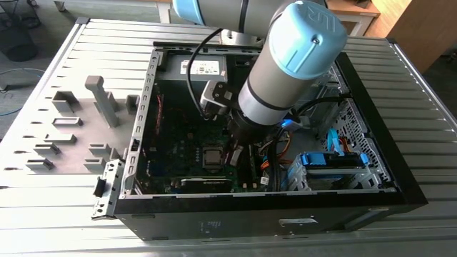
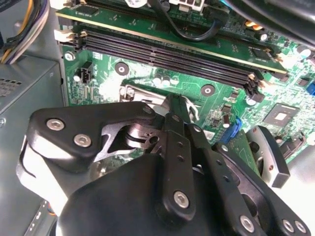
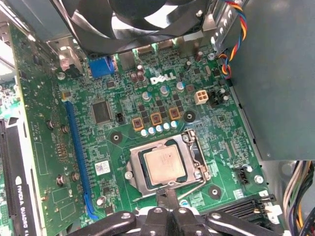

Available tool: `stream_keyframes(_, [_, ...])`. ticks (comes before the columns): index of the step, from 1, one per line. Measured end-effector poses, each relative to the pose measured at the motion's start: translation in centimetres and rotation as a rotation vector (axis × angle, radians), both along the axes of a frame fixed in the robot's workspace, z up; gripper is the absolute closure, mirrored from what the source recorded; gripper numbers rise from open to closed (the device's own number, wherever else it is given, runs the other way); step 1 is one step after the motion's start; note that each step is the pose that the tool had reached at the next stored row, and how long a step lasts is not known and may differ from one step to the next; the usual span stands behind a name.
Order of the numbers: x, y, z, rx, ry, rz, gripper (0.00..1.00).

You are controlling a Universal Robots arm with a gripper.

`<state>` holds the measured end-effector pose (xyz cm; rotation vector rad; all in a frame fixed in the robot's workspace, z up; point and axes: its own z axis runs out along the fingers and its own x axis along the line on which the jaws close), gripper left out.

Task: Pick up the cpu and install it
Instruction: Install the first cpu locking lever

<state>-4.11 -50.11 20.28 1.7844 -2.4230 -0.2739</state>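
The cpu (image 3: 165,164), a small square chip with a silvery top, lies flat in the socket on the green motherboard (image 3: 113,83). The dark metal socket frame (image 3: 134,173) sits around it, and a thin wire lever (image 3: 196,183) runs along one side. My gripper (image 3: 166,194) hovers at the socket's edge beside the cpu, fingers drawn together with nothing between them. In the second wrist view the gripper (image 2: 178,104) tapers to a point just over the socket frame (image 2: 135,92). The exterior view has the cpu (image 1: 212,157) inside the open computer case (image 1: 143,160), with the arm (image 1: 279,91) reaching down next to it.
Memory slots (image 2: 172,54) run close behind the fingers. A fan (image 3: 142,19), a graphics card (image 3: 15,196), the power supply box (image 3: 280,73) and loose cables (image 3: 231,29) ring the socket. Grey holder blocks (image 1: 71,128) stand on the table at the exterior view's left.
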Motion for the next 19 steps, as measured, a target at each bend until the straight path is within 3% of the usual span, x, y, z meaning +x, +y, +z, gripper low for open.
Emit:
stream_keyframes(6, [0.0,-0.01,-0.3,-0.0065,0.0001,-0.005,0.89])
stream_keyframes(19, [-0.19,-0.19,-0.51,-0.0082,-0.0005,-0.005,0.89])
